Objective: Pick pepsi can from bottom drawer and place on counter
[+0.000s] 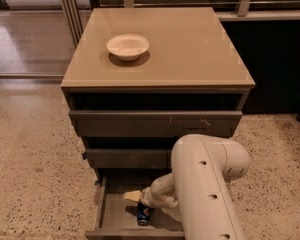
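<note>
Pepsi can [144, 214] sits in the open bottom drawer [101, 206], near its front wall. The claw [137, 199] hangs just above and beside the can, low inside the drawer; whether it is released or clenched I cannot tell. To grasp well, it likely needs to centre over the can's body, close squarely, then lift straight up clear of the drawer above before swinging to the surface [190, 49], away from the white bowl [128, 46]. A round logo patch shows on the can; no lettering is readable.

White bowl [128, 46], speckled floor [35, 149].
</note>
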`<state>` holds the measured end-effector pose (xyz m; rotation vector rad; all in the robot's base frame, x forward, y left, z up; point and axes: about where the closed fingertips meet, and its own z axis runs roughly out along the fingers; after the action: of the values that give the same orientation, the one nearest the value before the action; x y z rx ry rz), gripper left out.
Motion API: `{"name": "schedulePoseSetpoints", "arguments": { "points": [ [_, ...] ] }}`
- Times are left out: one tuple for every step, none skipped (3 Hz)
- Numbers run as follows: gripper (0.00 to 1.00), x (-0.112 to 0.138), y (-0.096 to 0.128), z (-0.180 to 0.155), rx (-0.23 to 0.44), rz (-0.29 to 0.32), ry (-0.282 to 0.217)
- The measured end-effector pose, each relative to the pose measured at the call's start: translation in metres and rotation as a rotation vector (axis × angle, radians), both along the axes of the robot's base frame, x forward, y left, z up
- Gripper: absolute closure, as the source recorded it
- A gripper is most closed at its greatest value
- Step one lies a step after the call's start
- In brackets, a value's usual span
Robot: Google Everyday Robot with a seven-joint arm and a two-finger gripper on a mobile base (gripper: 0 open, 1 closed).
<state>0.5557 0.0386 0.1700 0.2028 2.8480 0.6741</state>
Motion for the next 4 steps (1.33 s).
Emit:
{"name": "schedulePoseSetpoints", "arguments": {
  "points": [
    [0.00, -0.003, -0.009, -0.024, 0.001, -0.038, 0.042],
    [0.00, -0.004, -0.007, -0.028, -0.003, -0.035, 0.048],
    [0.00, -0.003, -0.001, -0.024, 0.006, -0.021, 0.042],
    [0.00, 0.003, 0.018, -0.017, 0.024, 0.026, 0.036]
  ]
}}
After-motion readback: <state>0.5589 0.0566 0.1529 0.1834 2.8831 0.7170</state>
